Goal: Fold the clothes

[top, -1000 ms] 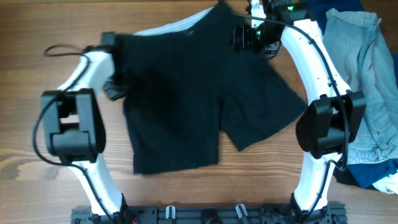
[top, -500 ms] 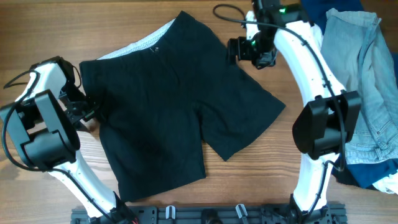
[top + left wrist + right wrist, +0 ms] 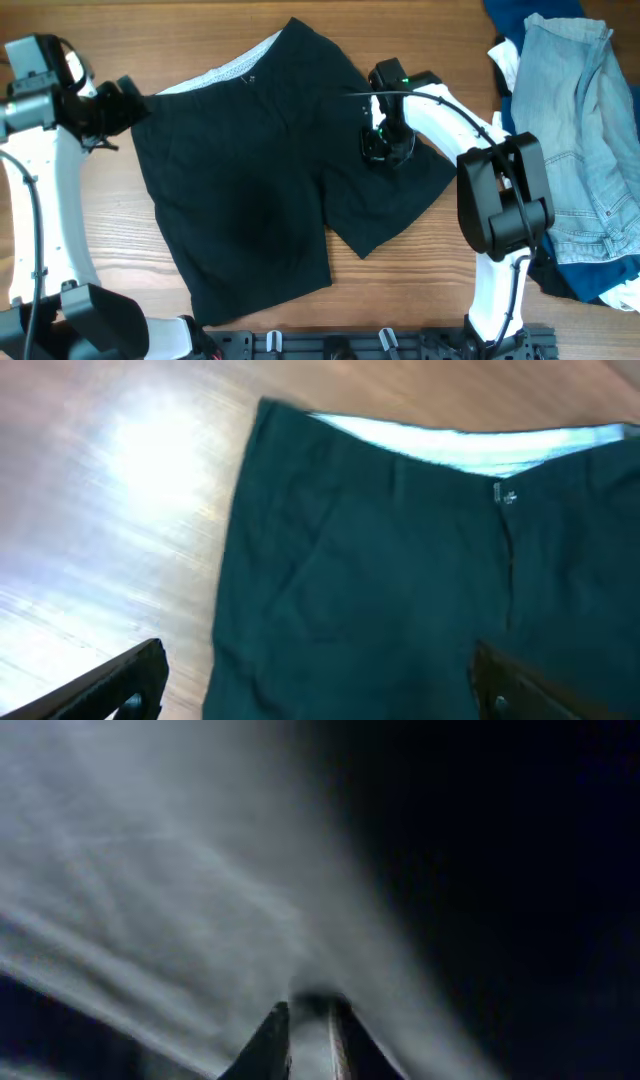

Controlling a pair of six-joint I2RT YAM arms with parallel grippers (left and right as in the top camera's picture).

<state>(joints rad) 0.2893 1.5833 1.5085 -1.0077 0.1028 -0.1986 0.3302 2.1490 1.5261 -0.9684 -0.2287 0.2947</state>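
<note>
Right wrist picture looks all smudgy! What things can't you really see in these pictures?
- Right wrist view: too close and blurred; whether the right gripper pinches the black shorts is unclear.
- Overhead: the gripper's own body covers its fingertips.
- Overhead: the denim garment hides most of the navy garment; the frame edge cuts both.
- Left wrist view: the bottom edge cuts off the shorts' legs.

The shorts lay spread on the table, waistband at the far side; a garment pile lay to their right.
</note>
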